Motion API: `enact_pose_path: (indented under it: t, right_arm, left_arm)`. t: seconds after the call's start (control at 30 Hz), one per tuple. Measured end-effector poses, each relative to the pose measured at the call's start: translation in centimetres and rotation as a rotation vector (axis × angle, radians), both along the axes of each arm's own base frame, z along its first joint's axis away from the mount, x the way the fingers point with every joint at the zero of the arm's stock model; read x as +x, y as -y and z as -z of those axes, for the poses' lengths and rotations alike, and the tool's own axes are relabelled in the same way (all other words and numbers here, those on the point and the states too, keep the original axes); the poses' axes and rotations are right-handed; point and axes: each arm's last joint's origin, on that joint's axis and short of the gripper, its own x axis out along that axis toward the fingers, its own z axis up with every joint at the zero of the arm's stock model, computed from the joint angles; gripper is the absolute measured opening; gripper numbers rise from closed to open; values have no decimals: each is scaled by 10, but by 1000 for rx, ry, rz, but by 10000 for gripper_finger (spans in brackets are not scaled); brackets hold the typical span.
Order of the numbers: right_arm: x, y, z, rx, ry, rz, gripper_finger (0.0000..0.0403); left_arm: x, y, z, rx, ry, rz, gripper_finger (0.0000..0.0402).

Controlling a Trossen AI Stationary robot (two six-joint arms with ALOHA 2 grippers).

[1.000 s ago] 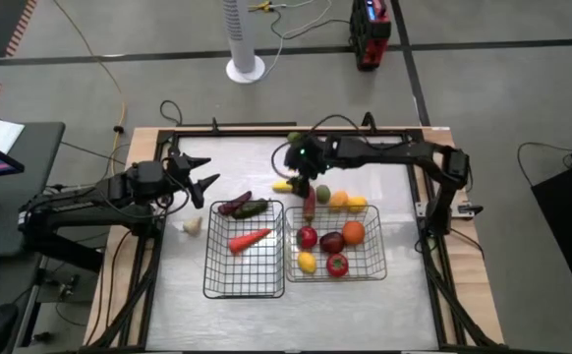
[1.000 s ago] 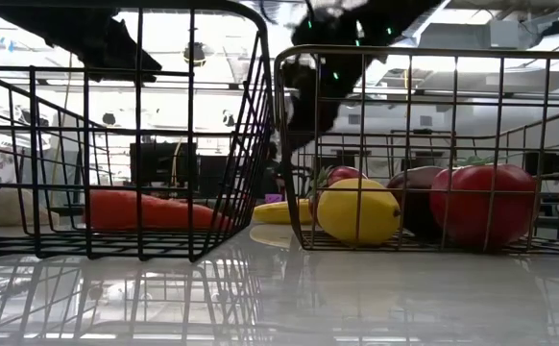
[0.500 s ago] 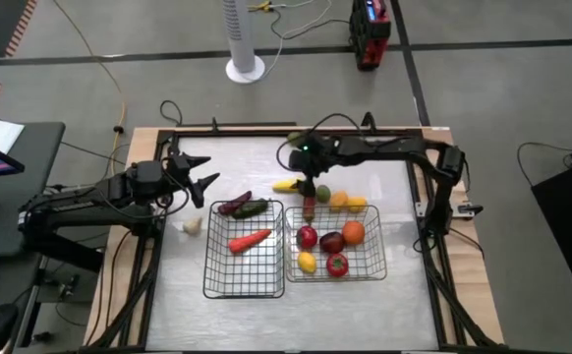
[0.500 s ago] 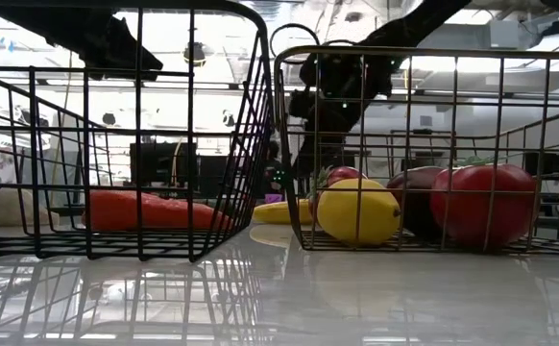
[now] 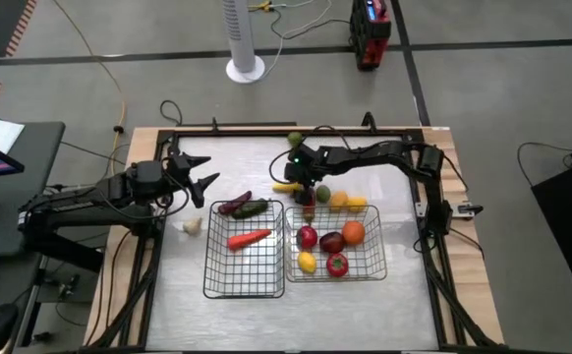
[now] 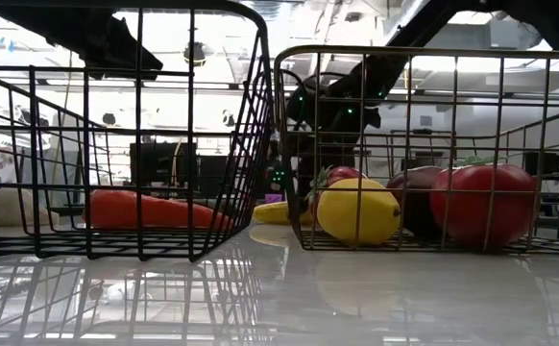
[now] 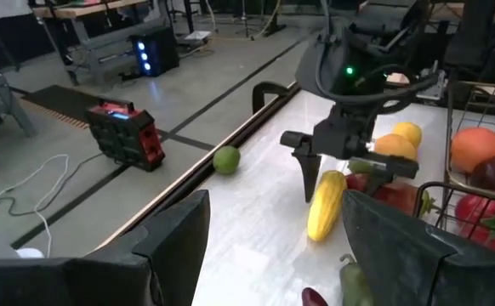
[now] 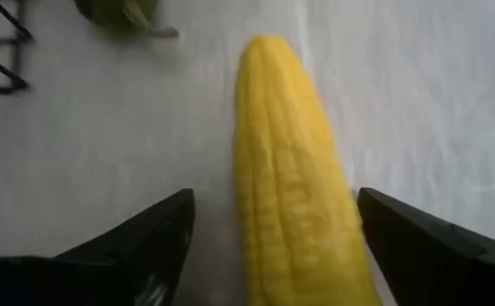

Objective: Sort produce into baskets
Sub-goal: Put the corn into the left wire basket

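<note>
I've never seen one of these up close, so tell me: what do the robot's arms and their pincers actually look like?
Both arms are dark, nearly black, built of jointed segments. The left gripper ends in two pointed, wedge-shaped fingers. The right gripper has two thin dark fingers under a blocky wrist with a small green light glowing on it. A black cable loops above that wrist. No other markings can be made out.

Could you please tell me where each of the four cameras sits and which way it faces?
High view: overhead, straight down; both arms, right hand over the corn.
Low view: tabletop level, through the baskets; an arm descends behind.
Left wrist: past the left hand toward the corn.
Right wrist: right hand straddling the corn.
Shared: high and both wrist views show the corn.
</note>
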Motion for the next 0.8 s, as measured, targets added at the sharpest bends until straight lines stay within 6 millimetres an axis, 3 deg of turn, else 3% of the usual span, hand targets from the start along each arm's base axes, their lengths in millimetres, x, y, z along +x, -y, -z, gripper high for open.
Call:
enact_pose_path:
  t: [0.13, 0.33, 0.57, 0.7, 0.8]
  right_arm:
    - [-2, 2, -5, -43, -9, 25, 297]
    - [-12, 8, -36, -67, 44, 52, 193]
    - [-30, -5, -102, -107, 187, 52, 70]
    - [-32, -12, -109, -106, 194, 37, 61]
    - [-29, -9, -91, -72, 123, 37, 97]
  left_arm:
    - [0, 0, 0, 1, 0, 0, 256]
    - [0, 0, 0, 2, 0, -3, 256]
    - [0, 0, 0, 2, 0, -5, 256]
    - [0, 0, 0, 2, 0, -5, 256]
    - [0, 0, 0, 2, 0, -5, 256]
